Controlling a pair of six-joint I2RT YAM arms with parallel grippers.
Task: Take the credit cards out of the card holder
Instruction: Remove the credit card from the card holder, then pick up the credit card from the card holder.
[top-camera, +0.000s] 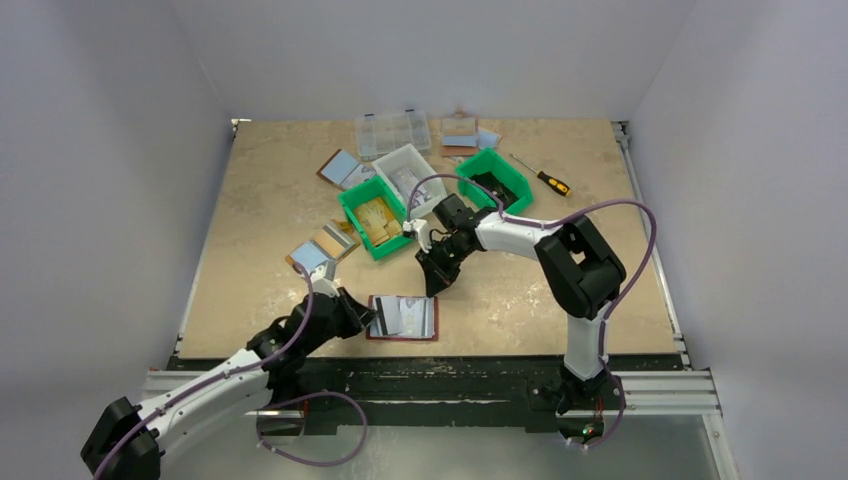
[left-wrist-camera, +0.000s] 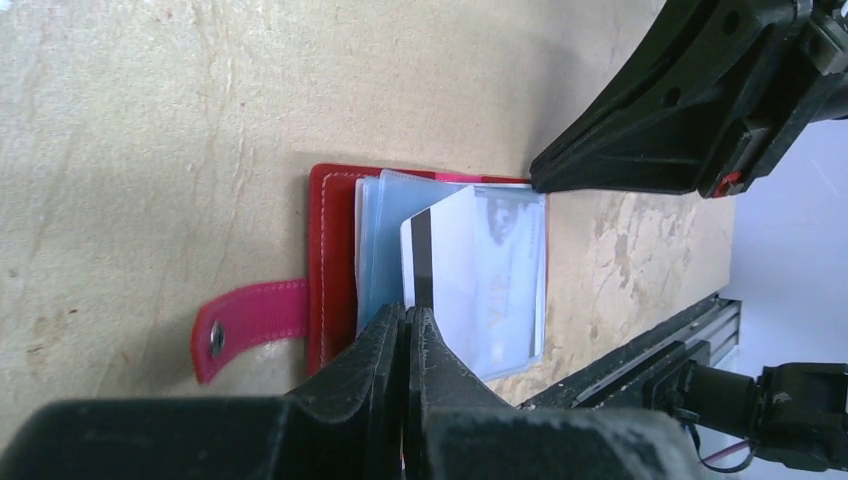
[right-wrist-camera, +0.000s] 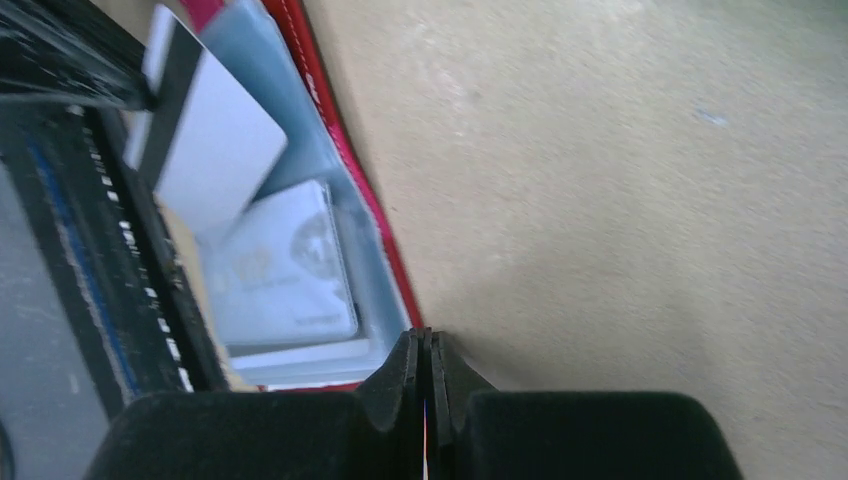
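The tan table (top-camera: 260, 200) fills the white-walled booth, and both arms reach in over its near half. Further back stand two green bins (top-camera: 375, 215), a white bin (top-camera: 410, 170) and a clear compartment box (top-camera: 393, 130). Tan-rimmed bifolds (top-camera: 325, 250) lie to their left.

The card holder (top-camera: 403, 317) lies open and flat close to the table's front edge, between the two grippers. Its red rim faces up around pale blue sleeves.

The left gripper (left-wrist-camera: 408, 315) sits at the holder's left edge with its fingers pressed tight together. The right gripper (right-wrist-camera: 425, 340) has its jaws closed too. Its tips rest at the red rim on the holder's far side.

The credit cards (left-wrist-camera: 480, 280) lie on the holder's panels. One is pale with a dark stripe and sticks out at a tilt, its striped end right at the left fingertips. From here I can't tell whether they actually pinch it. Another, printed grey, lies under the clear sleeve.

The holder's red snap tab (left-wrist-camera: 250, 325) lies flat on the table. A yellow-handled screwdriver (top-camera: 545, 178) lies far right.
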